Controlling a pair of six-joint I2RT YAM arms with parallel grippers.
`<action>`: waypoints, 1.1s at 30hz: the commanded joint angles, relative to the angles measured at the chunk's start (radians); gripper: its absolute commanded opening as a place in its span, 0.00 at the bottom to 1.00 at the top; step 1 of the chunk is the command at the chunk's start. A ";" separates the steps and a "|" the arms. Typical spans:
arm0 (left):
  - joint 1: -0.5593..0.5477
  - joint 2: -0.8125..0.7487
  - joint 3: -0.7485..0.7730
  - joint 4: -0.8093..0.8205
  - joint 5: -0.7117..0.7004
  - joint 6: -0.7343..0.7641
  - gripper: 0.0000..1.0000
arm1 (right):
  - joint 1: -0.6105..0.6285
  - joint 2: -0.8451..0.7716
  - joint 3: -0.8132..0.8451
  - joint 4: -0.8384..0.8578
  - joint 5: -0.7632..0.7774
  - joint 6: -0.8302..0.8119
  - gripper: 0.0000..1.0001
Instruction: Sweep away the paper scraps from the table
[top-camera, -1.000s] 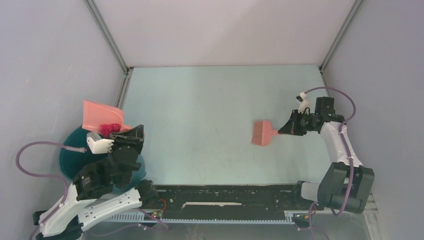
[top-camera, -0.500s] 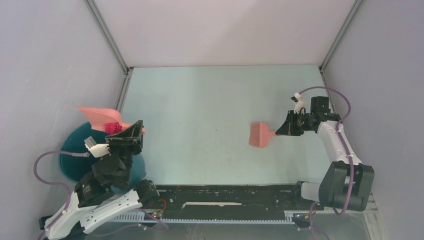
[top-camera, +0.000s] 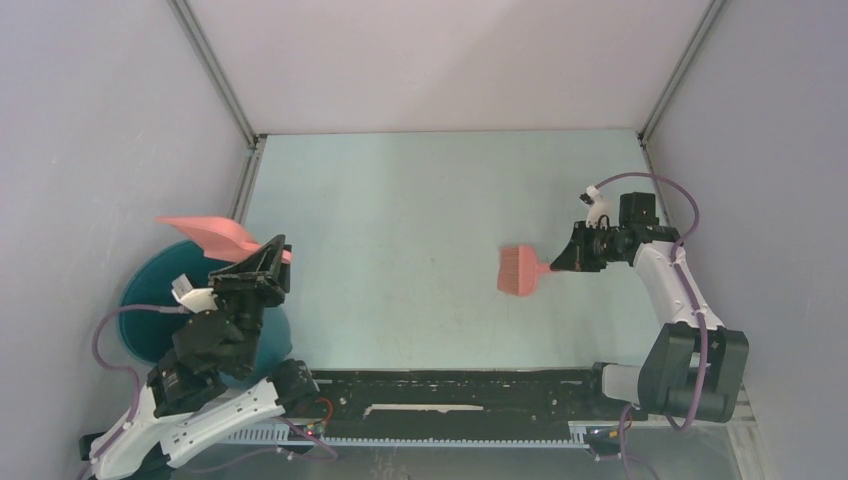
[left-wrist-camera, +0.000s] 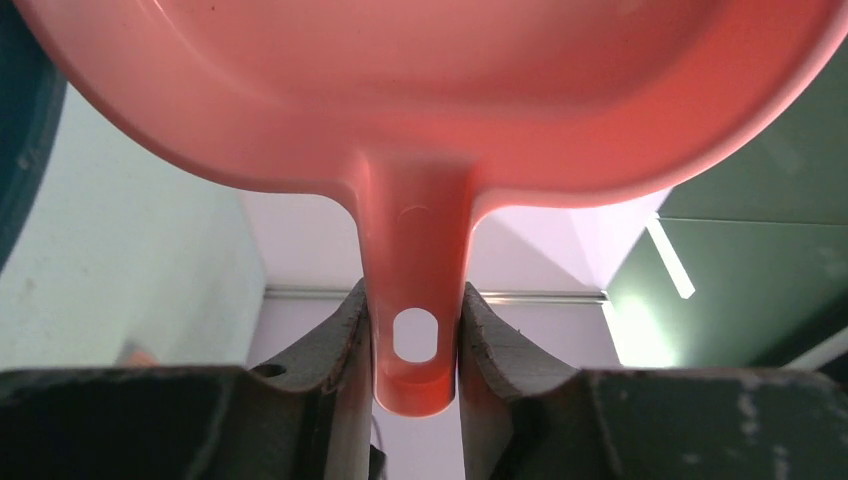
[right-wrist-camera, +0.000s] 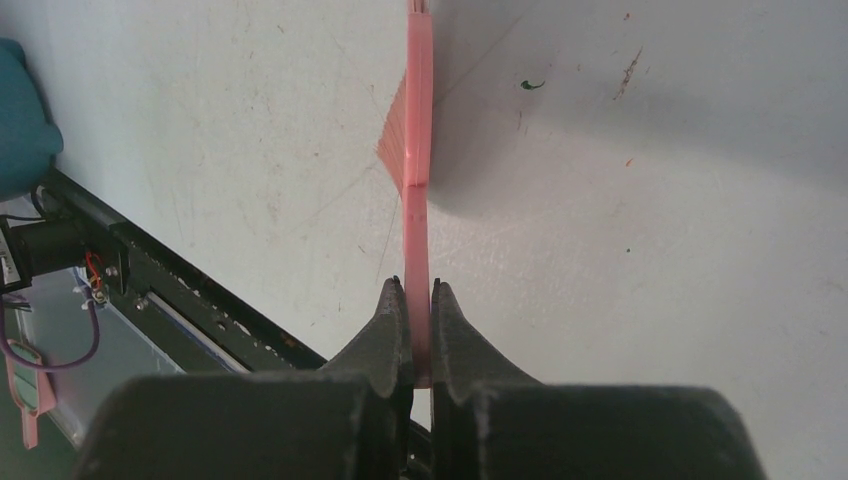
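Note:
My left gripper (top-camera: 272, 262) is shut on the handle (left-wrist-camera: 415, 300) of the salmon-pink dustpan (top-camera: 205, 231). It holds the pan tipped over the round teal bucket (top-camera: 148, 300) off the table's left edge. In the left wrist view I see the pan's inside (left-wrist-camera: 420, 90), with my gripper (left-wrist-camera: 413, 340) clamped on the handle. No paper scraps show in the pan or on the pale mint-green table (top-camera: 400, 200). My right gripper (top-camera: 563, 262) is shut on the handle of the pink brush (top-camera: 517, 270), held over the right part of the table. In the right wrist view the gripper (right-wrist-camera: 418, 300) grips the brush (right-wrist-camera: 417, 130) edge-on.
Metal rails (top-camera: 245, 170) border the table and grey walls enclose it. The black base rail (top-camera: 450, 392) runs along the near edge and also shows in the right wrist view (right-wrist-camera: 150, 290). A tiny dark fleck (right-wrist-camera: 533, 85) lies on the table near the brush.
The left arm has tipped the dustpan further over the bucket, and the magenta scraps seen in it earlier no longer show. The right arm moved the brush slightly left, then held still.

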 joint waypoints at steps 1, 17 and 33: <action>0.007 -0.031 0.006 0.020 0.053 -0.165 0.00 | 0.017 0.000 0.021 -0.008 0.020 -0.027 0.00; 0.007 0.026 0.045 -0.008 0.030 -0.117 0.00 | 0.025 -0.005 0.022 -0.012 0.025 -0.031 0.00; 0.007 0.501 0.382 -0.248 0.021 0.361 0.00 | 0.028 -0.014 0.022 -0.016 0.037 -0.040 0.00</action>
